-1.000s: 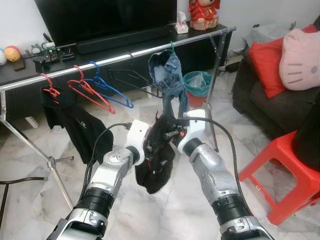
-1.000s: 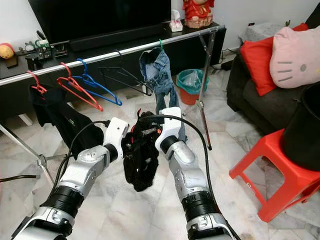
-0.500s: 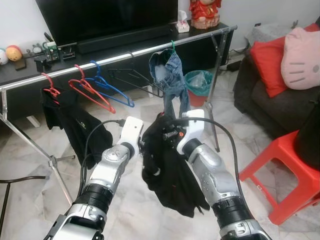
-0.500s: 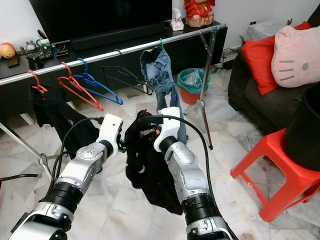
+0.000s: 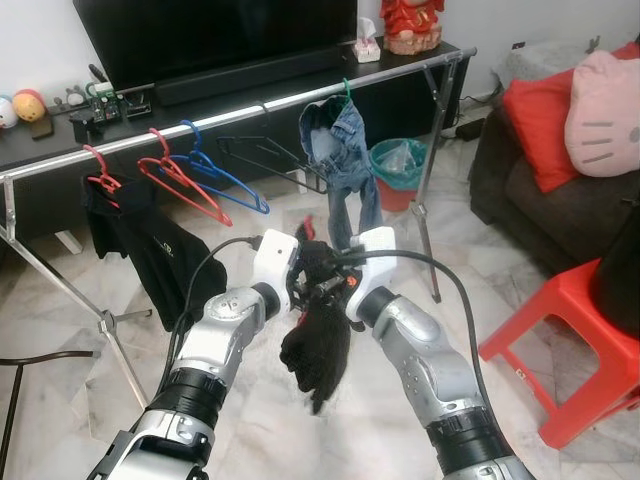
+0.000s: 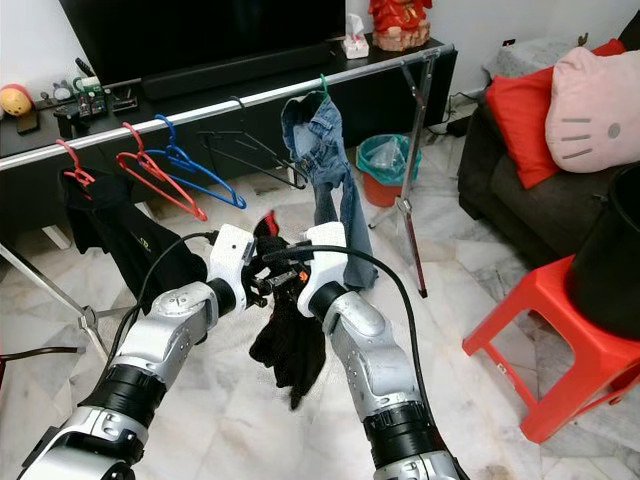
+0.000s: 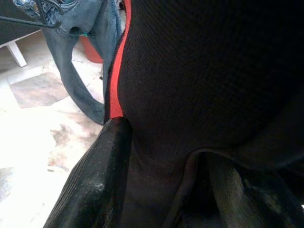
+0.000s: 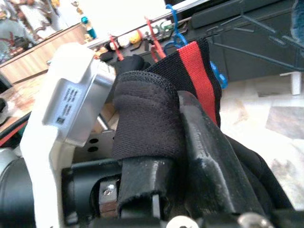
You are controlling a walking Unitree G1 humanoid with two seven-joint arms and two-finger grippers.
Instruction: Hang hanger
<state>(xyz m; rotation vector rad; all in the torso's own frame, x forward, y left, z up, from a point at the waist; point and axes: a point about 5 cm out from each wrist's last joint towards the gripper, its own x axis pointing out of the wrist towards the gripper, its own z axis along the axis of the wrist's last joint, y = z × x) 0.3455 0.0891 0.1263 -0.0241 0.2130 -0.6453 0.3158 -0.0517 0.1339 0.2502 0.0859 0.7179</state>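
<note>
The left gripper (image 5: 298,278) and right gripper (image 5: 335,283) meet in front of the robot's chest, the left one open around and the right one clamped on a black garment (image 5: 316,345) with a red stripe, which hangs bunched below them above the marble floor (image 5: 80,360); the left wrist view shows a black finger (image 7: 97,180) pressed against the cloth, and the right wrist view shows the fabric folded over that gripper's fingers (image 8: 204,171). No hanger can be made out inside the garment. Beyond the grippers runs a silver clothes rail (image 5: 240,110), carrying a dark shirt on a red hanger (image 5: 100,172), an empty red hanger (image 5: 185,185), a blue hanger (image 5: 225,180), a black hanger (image 5: 270,155) and blue jeans (image 5: 345,165). A red stool (image 5: 570,350) stands on the right.
</note>
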